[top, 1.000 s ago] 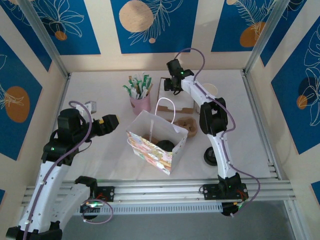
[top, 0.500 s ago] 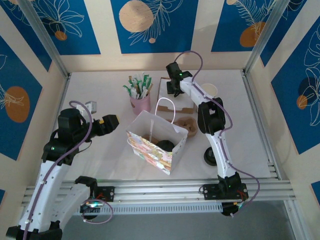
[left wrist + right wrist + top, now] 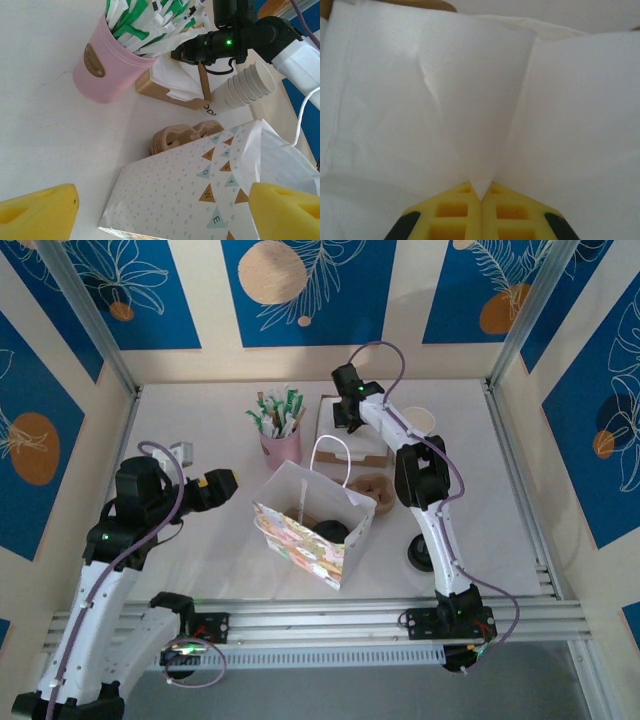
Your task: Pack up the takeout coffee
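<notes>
A round black lid [image 3: 330,531] shows inside the open patterned paper bag [image 3: 305,525], which would be the takeout coffee; the cup under it is hidden. My right gripper [image 3: 345,421] reaches to the back of the table over the brown napkin box [image 3: 358,445]. In the right wrist view its yellow fingers [image 3: 454,210] are shut on a pinched fold of white napkin [image 3: 480,120]. My left gripper [image 3: 222,483] hovers left of the bag, open with nothing between its fingers [image 3: 37,210]; the bag's side [image 3: 190,190] lies in front of it.
A pink cup of sachets [image 3: 281,443] stands left of the napkin box. A stack of lidless white cups [image 3: 418,421] lies behind the right arm. Brown cardboard carriers [image 3: 372,490] sit right of the bag. A loose black lid piece [image 3: 420,556] lies by the right arm's base.
My right gripper has lowered slightly over the napkin box. The left arm and the bag have not moved.
</notes>
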